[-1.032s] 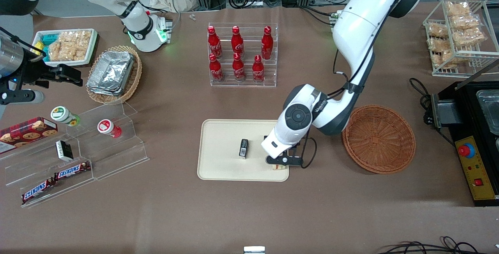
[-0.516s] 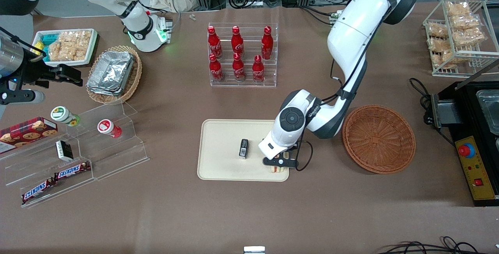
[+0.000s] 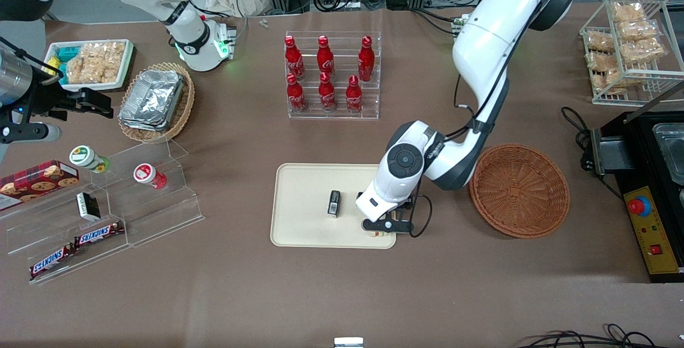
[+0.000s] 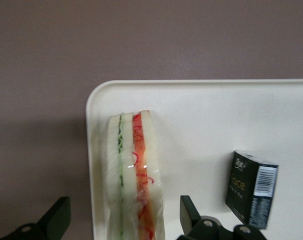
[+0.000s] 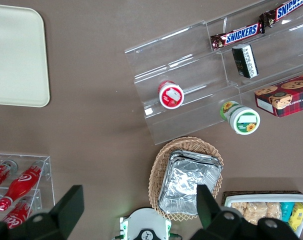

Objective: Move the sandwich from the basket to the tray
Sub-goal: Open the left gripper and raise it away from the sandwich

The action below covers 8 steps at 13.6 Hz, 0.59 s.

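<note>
Moved a touch lower in the front frame than half a second ago: gripper [image 3: 387, 226], now sitting just above the tray's edge nearest the front camera, with the forearm shifted slightly toward the basket [image 3: 519, 190]. Tray and basket unchanged in place.

Hangs low over the sandwich [image 4: 134, 180], jaws spread wide — one dark finger [image 4: 57, 215] out over the brown table, its partner over the tray, neither touching the bread. Clear gaps on both sides of the wedge, so nothing gripped.

Rests on the tray [image 3: 304, 219], standing on edge: pale bread slices upright, green filling showing in one seam and red-orange in the next, a clear wrap glinting over them. Lies close along the tray's short rim, just inside a rounded corner, at the end of the tray toward the basket. Mostly hidden under the gripper in the front view, only a pale sliver peeking out in the lower middle of the frame.

Also on the tray, near its centre: a small black box [image 3: 334, 202] with a barcode, apart from the sandwich and just beside the inner finger.

Sits on the table beside the tray toward the working arm's end, holding nothing — the round reddish-brown basket. Upper middle of the frame: a clear rack of red bottles [image 3: 332, 75], farther from the camera than the tray.
</note>
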{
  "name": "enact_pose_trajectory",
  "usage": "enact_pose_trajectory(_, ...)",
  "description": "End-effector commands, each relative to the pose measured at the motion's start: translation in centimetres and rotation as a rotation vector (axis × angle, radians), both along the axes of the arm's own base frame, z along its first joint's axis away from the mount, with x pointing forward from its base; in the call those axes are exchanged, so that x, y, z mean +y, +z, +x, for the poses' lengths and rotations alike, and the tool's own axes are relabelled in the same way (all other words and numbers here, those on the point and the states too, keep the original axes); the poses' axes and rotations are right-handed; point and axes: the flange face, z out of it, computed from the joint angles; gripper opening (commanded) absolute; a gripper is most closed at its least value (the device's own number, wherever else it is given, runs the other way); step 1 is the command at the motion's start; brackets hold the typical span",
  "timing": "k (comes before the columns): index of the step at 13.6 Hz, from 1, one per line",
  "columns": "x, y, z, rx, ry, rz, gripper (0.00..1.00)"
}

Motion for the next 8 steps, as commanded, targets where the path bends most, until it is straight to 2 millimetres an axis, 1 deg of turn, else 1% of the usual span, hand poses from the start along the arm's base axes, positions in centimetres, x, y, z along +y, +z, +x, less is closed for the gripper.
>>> enact_pose_trajectory(1, 3.6, 7.0, -0.9, 0.014, 0.054, 0.052, 0.99)
enact_pose_trajectory(3, 6.5, 10.7, -2.4, 0.015, 0.080, 0.076, 0.99)
enact_pose_trajectory(5, 11.2, 14.3, -3.8, -0.007, 0.125, 0.090, 0.99)
enact_pose_trajectory(6, 13.5, 16.0, -5.1, -0.017, 0.139, 0.100, 0.99)
enact_pose_trajectory(8, 17.3, 18.4, -7.9, -0.035, 0.126, 0.122, 0.99)
